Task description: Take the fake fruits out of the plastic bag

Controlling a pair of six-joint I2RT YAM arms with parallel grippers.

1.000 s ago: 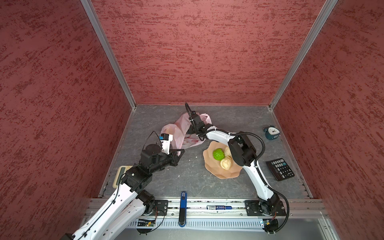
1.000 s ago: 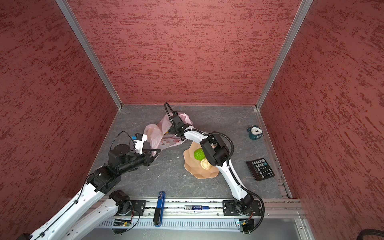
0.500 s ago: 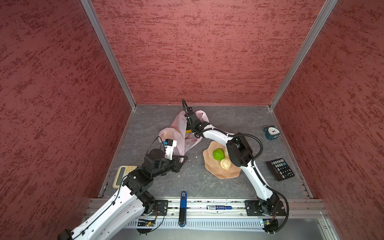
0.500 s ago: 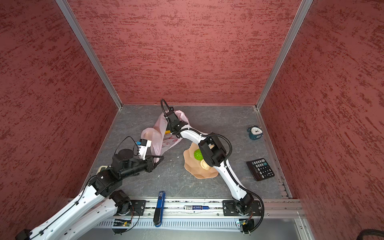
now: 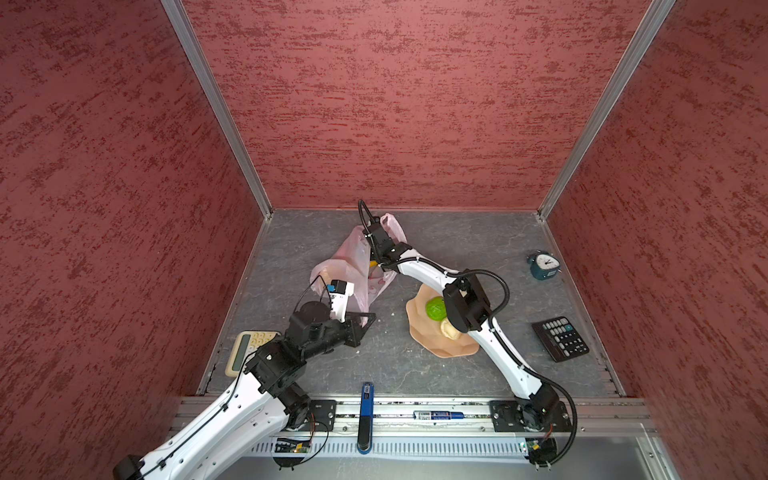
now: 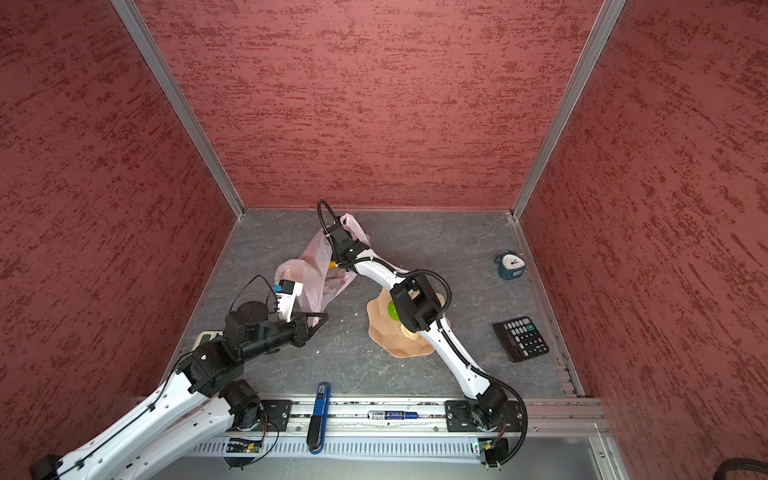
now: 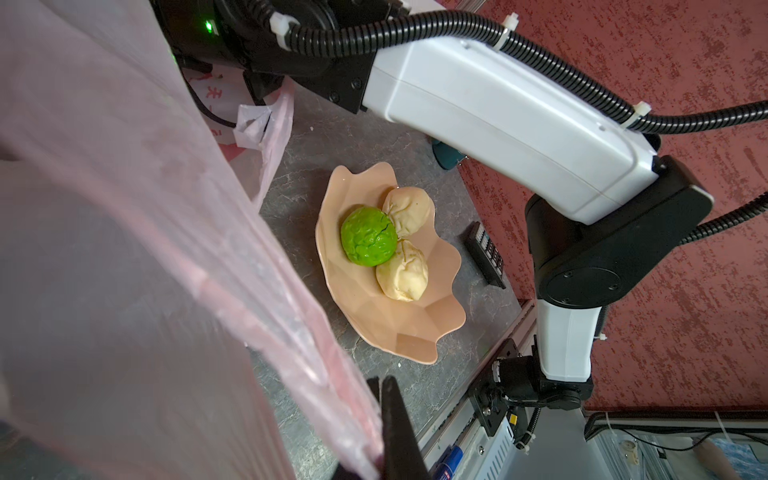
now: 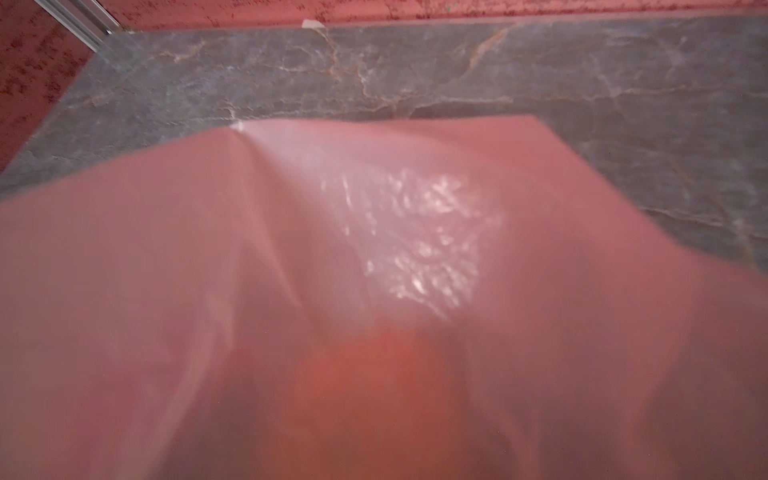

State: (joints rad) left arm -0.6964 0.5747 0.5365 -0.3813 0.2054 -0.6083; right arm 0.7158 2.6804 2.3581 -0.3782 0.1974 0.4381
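Note:
The pale pink plastic bag (image 5: 349, 266) (image 6: 309, 270) stands stretched up at the back middle. My left gripper (image 5: 368, 318) (image 7: 382, 415) is shut on the bag's lower edge, the film (image 7: 124, 249) bunched between its jaws. My right gripper is buried in the bag's mouth, and only its wrist (image 5: 380, 241) (image 6: 345, 245) shows. In the right wrist view pink film (image 8: 374, 208) covers most of the picture, with an orange-red blur (image 8: 374, 395) behind it. A green ball (image 5: 435, 308) (image 7: 368, 237) and two cream balls (image 7: 407, 210) (image 7: 403, 276) lie in the peach dish (image 5: 419, 336) (image 7: 415, 332).
A teal alarm clock (image 5: 543, 266) stands at the back right and a black calculator (image 5: 561, 338) lies at the right. A beige calculator (image 5: 249, 345) lies under my left arm. A blue-black tool (image 5: 365, 415) and a marker (image 5: 436, 414) lie on the front rail.
My left gripper has drawn the bag's edge toward the front, and the bag now stands taller and more stretched. My right wrist has gone deeper into the bag's mouth.

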